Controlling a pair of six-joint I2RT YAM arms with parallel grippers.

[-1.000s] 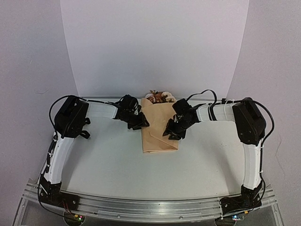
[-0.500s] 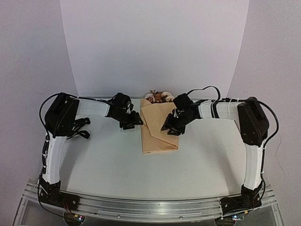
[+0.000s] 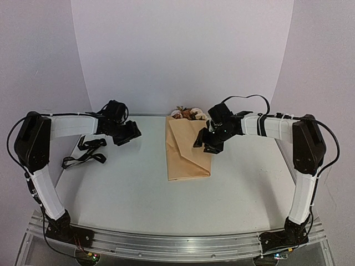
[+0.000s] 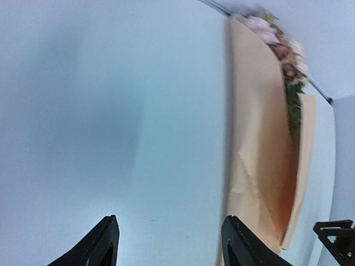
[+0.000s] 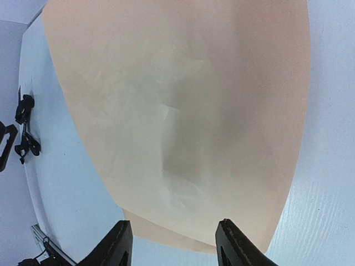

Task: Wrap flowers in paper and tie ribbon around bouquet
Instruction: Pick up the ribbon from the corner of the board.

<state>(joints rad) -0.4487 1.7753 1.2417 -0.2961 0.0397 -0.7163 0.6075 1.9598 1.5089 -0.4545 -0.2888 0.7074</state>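
Wrapping done, tying to come: the tan kraft-paper cone of the bouquet (image 3: 187,158) lies folded at the centre of the white bench (image 3: 138,194). Its cream, pink and rust-brown blooms (image 3: 188,113) show at the wide end, toward the top of the frame. My right hand (image 3: 205,145) hovers over the cone's right edge, fingers apart and gripping nothing. My left hand (image 3: 133,134) hangs left of the cone, well apart from it, likewise released and empty. The long narrow black ribbon (image 3: 83,154) lies loose at the left of the frame, below my left arm. I judge the next move is to lower the left hand, pinch the ribbon and carry it across, while the right presses the fold flat.
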